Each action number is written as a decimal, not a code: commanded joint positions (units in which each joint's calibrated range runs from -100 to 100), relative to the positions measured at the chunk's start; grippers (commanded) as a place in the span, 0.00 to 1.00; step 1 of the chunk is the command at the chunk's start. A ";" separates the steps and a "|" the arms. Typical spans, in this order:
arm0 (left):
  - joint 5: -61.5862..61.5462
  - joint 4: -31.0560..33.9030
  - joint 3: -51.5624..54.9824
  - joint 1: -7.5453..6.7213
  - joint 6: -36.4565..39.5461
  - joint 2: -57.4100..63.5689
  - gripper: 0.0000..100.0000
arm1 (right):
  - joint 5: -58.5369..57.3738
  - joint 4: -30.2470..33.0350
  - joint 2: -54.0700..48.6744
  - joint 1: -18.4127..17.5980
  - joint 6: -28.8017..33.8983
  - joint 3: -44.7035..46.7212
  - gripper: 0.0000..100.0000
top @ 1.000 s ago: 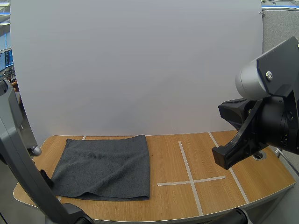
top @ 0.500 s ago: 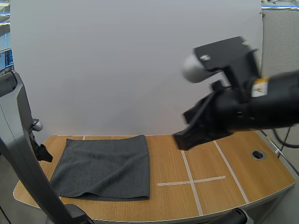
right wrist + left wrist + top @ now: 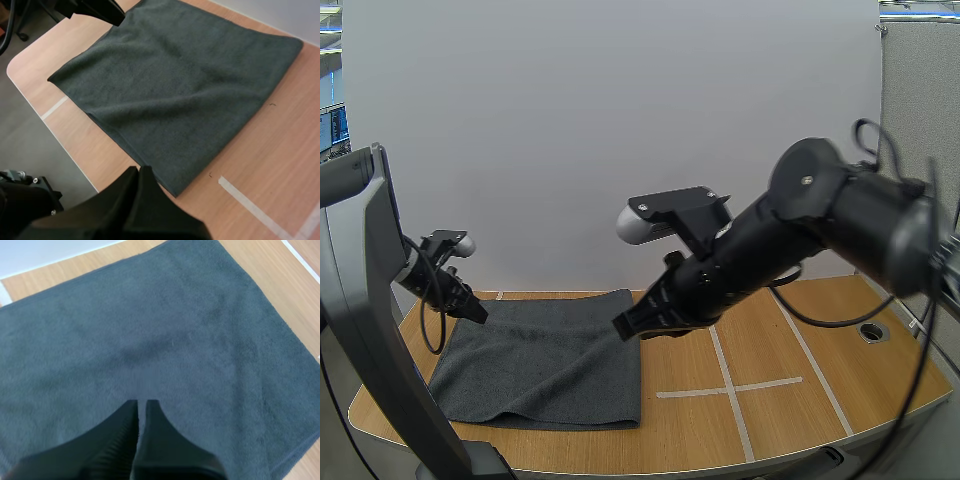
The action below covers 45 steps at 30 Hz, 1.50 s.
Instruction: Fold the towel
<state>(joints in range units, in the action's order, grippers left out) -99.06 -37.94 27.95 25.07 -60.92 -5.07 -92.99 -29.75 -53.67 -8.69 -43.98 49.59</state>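
A dark grey towel lies flat on the left half of a wooden table, its right edge close to a cross of white tape on the right half. Its near edge runs along the table's front, and its far edge lies close to the back of the table.

The left gripper hangs at the towel's far-left corner. In the left wrist view its two black fingers lie almost together above the cloth, with only a thin slit between them, and they grip nothing. The right gripper reaches in from the other side and hangs over the towel's right edge, towards the near-right corner. In the right wrist view its fingers form one closed dark wedge, also empty.

The left arm is therefore nearest the far-left corner and the right arm nearest the near-right corner, with the cloth stretching between the two grippers. The likely fold starts from the near edge. Both grippers would need to open and lower first.
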 commanded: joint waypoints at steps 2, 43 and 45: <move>8.94 -0.61 -0.28 -3.33 2.11 -1.79 0.00 | 6.55 -5.53 13.17 0.05 -6.74 0.39 0.00; 24.30 -0.07 -2.32 -3.33 1.93 -15.79 0.00 | 26.08 -0.52 48.93 -5.54 -10.83 0.39 0.00; 24.30 -0.07 -2.32 -3.33 1.93 -15.79 0.00 | 26.45 -0.52 49.96 -5.54 -10.96 0.39 0.00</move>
<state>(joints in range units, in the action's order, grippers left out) -74.49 -37.57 26.01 21.98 -59.23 -20.92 -69.14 -30.53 -5.92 -14.10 -53.66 49.76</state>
